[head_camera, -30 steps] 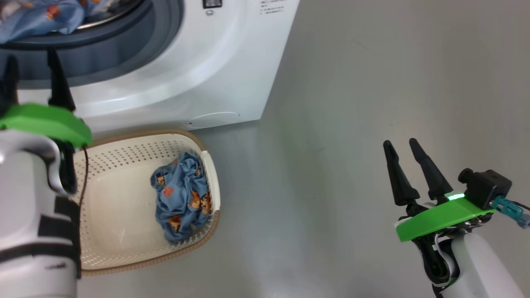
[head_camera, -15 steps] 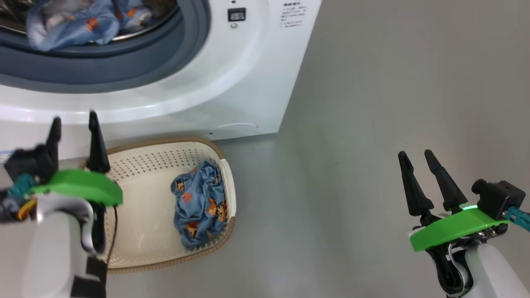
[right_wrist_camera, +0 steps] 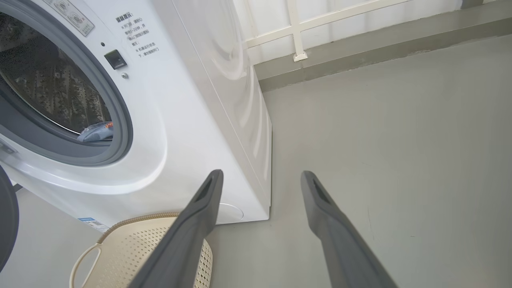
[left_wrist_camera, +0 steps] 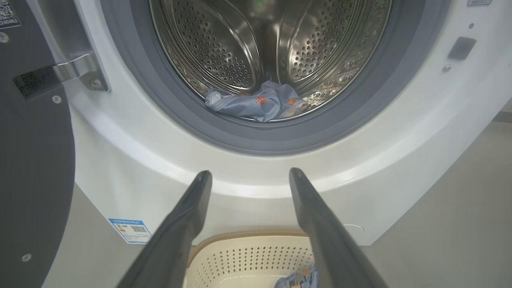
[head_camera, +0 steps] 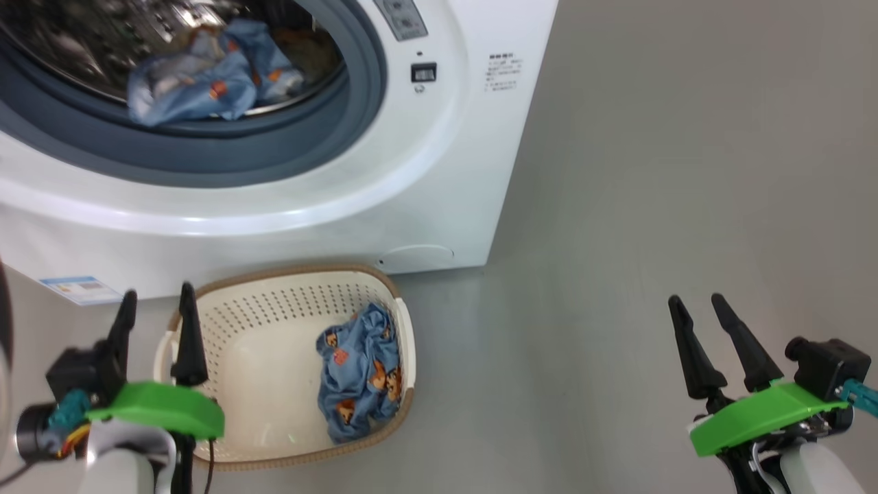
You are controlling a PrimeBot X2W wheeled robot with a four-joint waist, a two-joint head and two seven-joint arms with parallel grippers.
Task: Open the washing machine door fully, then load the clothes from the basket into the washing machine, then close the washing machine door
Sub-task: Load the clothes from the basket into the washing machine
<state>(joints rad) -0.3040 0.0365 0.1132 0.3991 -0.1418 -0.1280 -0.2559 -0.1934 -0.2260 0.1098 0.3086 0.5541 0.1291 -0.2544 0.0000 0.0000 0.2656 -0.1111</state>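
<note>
Washing machine door swung open, far left. Left gripper spread, empty, by the basket's left end. One bear-print garment lies in the basket — more clothes inside the washing machine. Right gripper spread, empty, over the floor.

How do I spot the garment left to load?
Find the white washing machine; on the floor before it sits a cream basket. The crumpled blue garment with orange bears lies against the basket's right wall, unlike similar clothes already inside the drum.
</note>
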